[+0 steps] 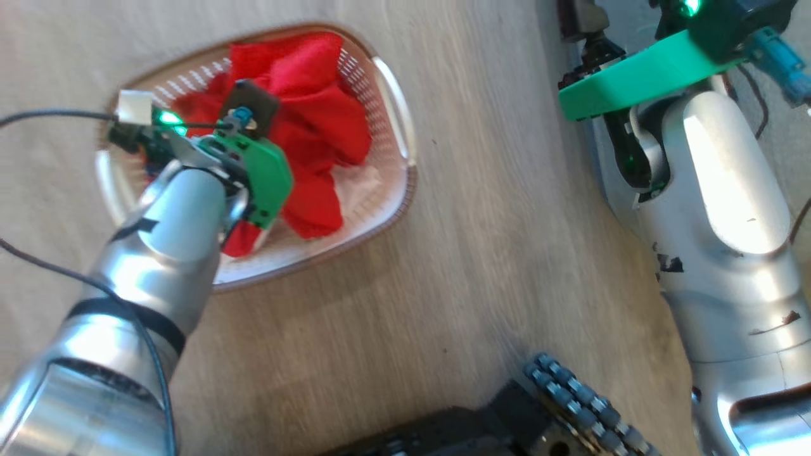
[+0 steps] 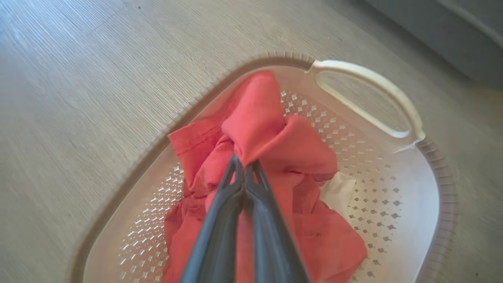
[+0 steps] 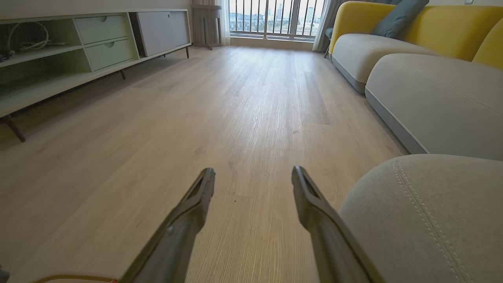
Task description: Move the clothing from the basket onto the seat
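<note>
Left gripper (image 2: 244,163): fingers pressed together, clamped on a raised fold of the red clothing, reaching down into the basket from above.
Clothing (image 2: 271,129): a bunched red heap inside the basket. The pinched fold stands at its middle and runs away from the fingertips.
White cloth (image 2: 338,190): tucked under the red heap's edge, lying on the basket bottom, not in the grip.
Basket (image 1: 380,221): on the wooden floor (image 1: 494,253), at the robot's left front.
Right gripper (image 3: 252,173): fingers wide apart, nothing between them, pointing out over bare floor.
Seat (image 3: 424,212): its rounded grey corner sits just beside the right gripper's outer finger.
Which way: the seat lies to the robot's right, across open floor from the basket. The right arm is nearer it, but the left holds the load.
Next move, likely: lift clear of the rim, then carry rightward.
</note>
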Robot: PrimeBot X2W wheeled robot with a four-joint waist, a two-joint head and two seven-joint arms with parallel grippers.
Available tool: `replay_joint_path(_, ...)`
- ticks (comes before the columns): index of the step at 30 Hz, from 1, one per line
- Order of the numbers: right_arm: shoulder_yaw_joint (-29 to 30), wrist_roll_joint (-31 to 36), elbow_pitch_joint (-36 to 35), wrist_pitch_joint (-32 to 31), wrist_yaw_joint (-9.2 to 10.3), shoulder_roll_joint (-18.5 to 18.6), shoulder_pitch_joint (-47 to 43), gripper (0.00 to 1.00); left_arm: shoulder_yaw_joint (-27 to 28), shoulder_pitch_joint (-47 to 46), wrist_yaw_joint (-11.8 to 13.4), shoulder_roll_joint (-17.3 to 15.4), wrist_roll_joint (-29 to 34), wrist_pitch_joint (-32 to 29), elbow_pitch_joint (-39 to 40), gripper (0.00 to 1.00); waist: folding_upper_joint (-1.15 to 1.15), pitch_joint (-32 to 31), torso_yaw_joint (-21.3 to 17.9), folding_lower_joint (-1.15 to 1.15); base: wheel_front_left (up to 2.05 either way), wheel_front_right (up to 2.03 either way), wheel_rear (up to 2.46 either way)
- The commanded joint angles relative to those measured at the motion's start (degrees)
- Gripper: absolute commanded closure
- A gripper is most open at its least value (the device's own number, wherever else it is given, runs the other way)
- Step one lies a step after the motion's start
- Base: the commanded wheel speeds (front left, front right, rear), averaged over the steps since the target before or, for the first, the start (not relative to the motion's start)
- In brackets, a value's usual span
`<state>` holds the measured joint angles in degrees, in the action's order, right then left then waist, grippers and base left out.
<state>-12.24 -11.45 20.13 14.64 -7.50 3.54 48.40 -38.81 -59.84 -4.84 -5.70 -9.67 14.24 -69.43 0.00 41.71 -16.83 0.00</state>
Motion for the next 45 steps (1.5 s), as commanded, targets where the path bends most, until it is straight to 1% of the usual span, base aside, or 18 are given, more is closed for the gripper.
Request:
replay_joint_path(1,-0.1,0.5,-1.0,0.4,0.01,-0.4,-2.2,0.0,1.8,1.5,0.2,-0.3,-1.0,0.7,3.6,1.0,0.0,-4.4,3.7,0.0,0.0,0.0,0.0)
replay_joint_path(2,-0.1,0.5,-1.0,0.4,0.01,-0.4,-2.2,0.0,1.8,1.5,0.2,-0.3,-1.0,0.7,3.6,1.0,0.0,-4.4,3.7,0.0,0.0,0.0,0.0)
replay_joint_path(5,-0.2,0.6,-0.1,0.4,0.01,0.2,-3.0,0.0,2.9,3.7,0.4,-0.3,-2.1,0.7,7.4,1.0,0.0,-7.1,5.3,0.0,0.0,0.0,0.0)
replay_joint_path(12,-0.6,0.2,2.0,0.4,0.01,2.0,-5.9,0.0,6.7,9.2,1.0,-0.5,-4.5,0.7,16.2,1.0,0.0,-14.5,9.2,0.0,0.0,0.0,0.0)
replay_joint_path(17,-1.1,-0.6,3.3,0.4,0.01,3.0,-8.5,0.0,9.7,13.2,1.4,-0.4,-5.7,0.7,21.5,1.0,0.0,-19.7,11.2,0.0,0.0,0.0,0.0)
replay_joint_path(25,-1.3,-1.9,4.7,0.4,0.01,4.0,-13.1,0.0,13.6,17.2,1.6,0.1,-5.7,0.7,30.0,1.0,0.0,-26.4,13.8,0.0,0.0,0.0,0.0)
replay_joint_path(32,-1.6,-2.9,5.8,0.4,0.01,4.1,-15.8,0.0,14.5,16.0,0.8,0.7,-3.9,0.8,37.9,1.0,0.0,-30.1,15.3,0.0,0.0,0.0,0.0)
replay_joint_path(38,-2.3,-3.4,6.5,0.4,0.01,4.0,-18.0,0.0,13.4,12.3,-0.3,1.1,-2.9,0.8,44.2,1.0,0.0,-32.4,15.8,0.0,0.0,0.0,0.0)
replay_joint_path(45,-3.8,-4.2,6.3,0.4,0.01,3.8,-18.9,0.0,12.7,10.3,-0.5,1.1,-2.9,0.5,46.9,1.0,0.0,-33.7,15.2,0.0,0.0,0.0,0.0)
